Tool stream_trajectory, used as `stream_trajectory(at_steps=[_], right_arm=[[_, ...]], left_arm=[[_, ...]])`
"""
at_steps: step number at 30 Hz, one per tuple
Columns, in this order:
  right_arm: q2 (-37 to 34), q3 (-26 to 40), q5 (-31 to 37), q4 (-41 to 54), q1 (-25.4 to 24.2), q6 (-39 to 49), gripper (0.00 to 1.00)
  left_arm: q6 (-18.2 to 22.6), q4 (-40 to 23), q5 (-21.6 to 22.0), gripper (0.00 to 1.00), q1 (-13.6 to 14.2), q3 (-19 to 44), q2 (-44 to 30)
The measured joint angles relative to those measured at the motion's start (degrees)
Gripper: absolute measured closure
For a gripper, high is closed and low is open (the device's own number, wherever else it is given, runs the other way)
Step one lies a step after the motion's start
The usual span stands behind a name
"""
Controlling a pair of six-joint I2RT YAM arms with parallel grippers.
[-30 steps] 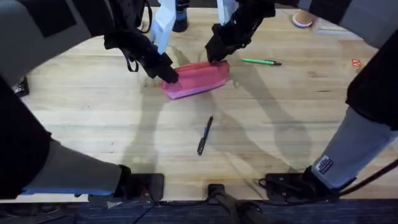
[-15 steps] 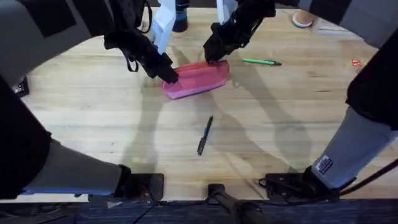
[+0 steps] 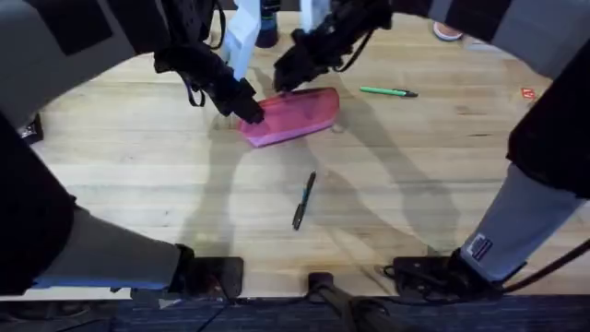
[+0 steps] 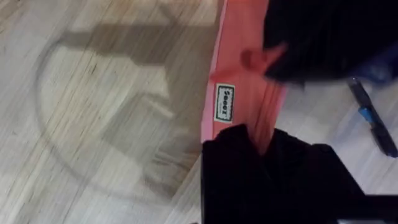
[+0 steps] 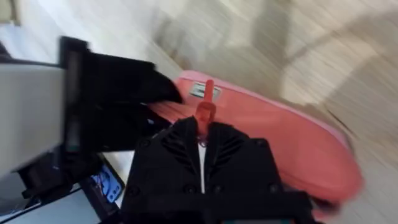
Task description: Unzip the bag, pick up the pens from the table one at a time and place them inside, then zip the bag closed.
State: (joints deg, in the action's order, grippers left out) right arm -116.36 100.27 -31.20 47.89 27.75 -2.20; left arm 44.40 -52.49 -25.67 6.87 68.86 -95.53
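Right gripper (image 5: 203, 127) clamped the zipper tab (image 5: 205, 111); left gripper (image 4: 264, 146) pinched the pink bag's (image 3: 293, 113) end. Left wrist view showed a label (image 4: 225, 103).

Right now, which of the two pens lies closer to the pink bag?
The green pen, lying just right of the bag. The black-and-blue pen lies farther off, toward the arms' bases.
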Motion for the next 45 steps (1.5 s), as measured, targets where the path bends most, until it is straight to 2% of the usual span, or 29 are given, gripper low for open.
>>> stream_trajectory(at_steps=[7,11,26,27,29,30,31,33,42,43,44,45], right_arm=[[0.0,-0.3,0.5,-5.5,6.8,-2.3,0.969],[-0.1,-0.3,1.1,-6.2,7.4,-3.4,0.969],[-0.1,-0.3,2.0,-6.5,7.6,-4.0,0.969],[-0.1,-0.3,2.3,-6.5,7.5,-4.2,0.905],[-0.1,-0.4,3.8,-6.2,6.8,-4.0,0.637],[-0.1,-0.5,4.9,-4.6,4.7,-4.0,0.206],[-0.1,-0.5,5.1,-4.1,4.0,-3.7,0.07],[-0.1,-0.5,3.9,-3.7,2.8,-3.8,0.009],[-0.1,-0.5,1.1,-2.5,-1.9,-3.8,0.005],[0.0,-0.5,1.0,-2.4,-2.8,-3.8,0.005],[0.0,-0.5,0.9,-2.3,-3.6,-3.8,0.005],[0.1,-0.5,0.9,-2.0,-4.3,-3.8,0.005]], left_arm=[[0.2,-0.3,0.1,0.958,0.0,0.0,0.0],[0.4,-0.7,0.0,0.958,-0.8,0.0,0.0],[0.6,-0.6,0.1,0.958,-0.9,0.0,0.0],[0.7,-0.6,0.1,0.958,-0.9,0.0,0.0],[1.1,-0.8,0.2,0.958,-0.9,0.0,0.0],[1.2,-0.8,0.1,0.958,-0.9,0.0,0.0],[1.2,-0.8,0.1,0.958,-0.9,0.0,0.0],[1.0,-0.4,0.4,0.958,-0.8,0.0,0.0],[0.8,-0.3,0.6,0.956,-0.7,0.0,0.0],[0.9,-0.3,0.7,0.914,-0.7,0.0,0.0],[0.7,-0.2,0.6,0.828,-0.7,0.0,0.0],[0.6,0.1,0.6,0.685,-0.7,0.0,0.0]])
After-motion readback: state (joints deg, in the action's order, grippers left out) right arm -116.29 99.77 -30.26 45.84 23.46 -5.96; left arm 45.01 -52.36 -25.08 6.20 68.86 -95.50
